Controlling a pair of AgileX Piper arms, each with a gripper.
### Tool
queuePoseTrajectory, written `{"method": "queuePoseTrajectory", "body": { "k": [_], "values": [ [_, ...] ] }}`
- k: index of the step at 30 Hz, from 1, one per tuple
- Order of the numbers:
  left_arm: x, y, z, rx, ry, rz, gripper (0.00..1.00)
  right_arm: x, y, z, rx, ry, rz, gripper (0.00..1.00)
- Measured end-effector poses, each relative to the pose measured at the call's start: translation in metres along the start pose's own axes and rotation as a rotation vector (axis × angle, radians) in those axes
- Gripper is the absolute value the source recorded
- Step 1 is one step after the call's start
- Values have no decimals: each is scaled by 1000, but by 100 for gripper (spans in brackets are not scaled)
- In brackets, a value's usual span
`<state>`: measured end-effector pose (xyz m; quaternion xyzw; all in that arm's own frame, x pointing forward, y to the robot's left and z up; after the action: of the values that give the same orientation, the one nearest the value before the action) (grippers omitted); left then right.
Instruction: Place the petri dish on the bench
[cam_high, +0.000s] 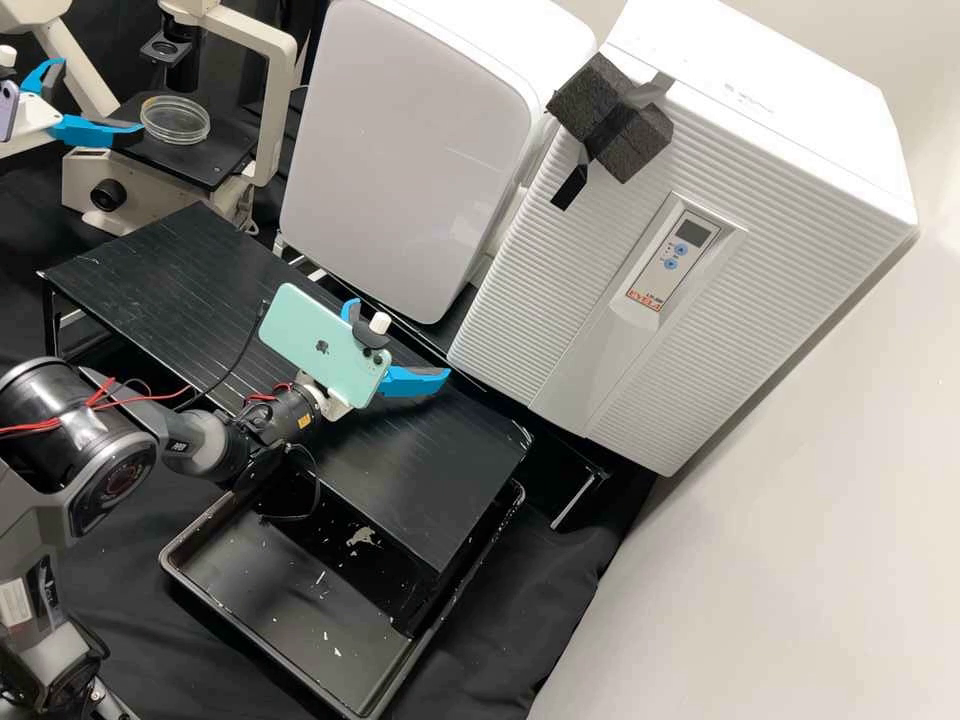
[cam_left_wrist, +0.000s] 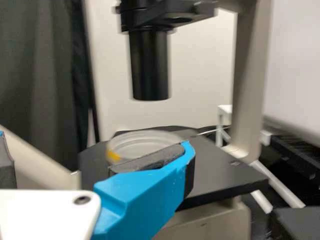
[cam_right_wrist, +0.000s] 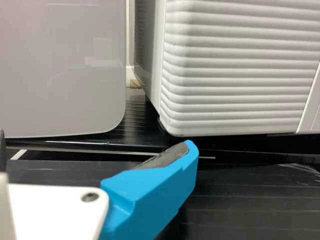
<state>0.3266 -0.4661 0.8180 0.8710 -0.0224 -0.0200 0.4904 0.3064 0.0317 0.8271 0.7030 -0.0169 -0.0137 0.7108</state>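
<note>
One petri dish (cam_high: 175, 121) on microscope stage (cam_high: 222, 160), room before one edge

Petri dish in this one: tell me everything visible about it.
The petri dish is round, shallow and clear, looking like plastic or glass, with a yellow-orange patch at its edge. It lies flat on the microscope's black stage, beside the open left gripper; whether a finger touches it, I cannot tell.

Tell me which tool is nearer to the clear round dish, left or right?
Left. The left tool is open close by the dish, which sits on the microscope's black stage; the right tool is farther off, open over the black bench.
</note>
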Motion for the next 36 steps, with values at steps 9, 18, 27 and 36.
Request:
{"method": "queuePoseTrajectory", "body": {
  "k": [9,18,27,36],
  "values": [
    [20,-13,15,-17,-66,-32,100,0,0,0,0,0,0,100],
    [34,-25,10,13,-21,-57,100,0,0,0,0,0,0,100],
    [40,-26,7,11,13,-47,100,0,0,0,0,0,0,100],
    [51,-29,7,11,12,-44,100,0,0,0,0,0,0,100]
  ]
}}
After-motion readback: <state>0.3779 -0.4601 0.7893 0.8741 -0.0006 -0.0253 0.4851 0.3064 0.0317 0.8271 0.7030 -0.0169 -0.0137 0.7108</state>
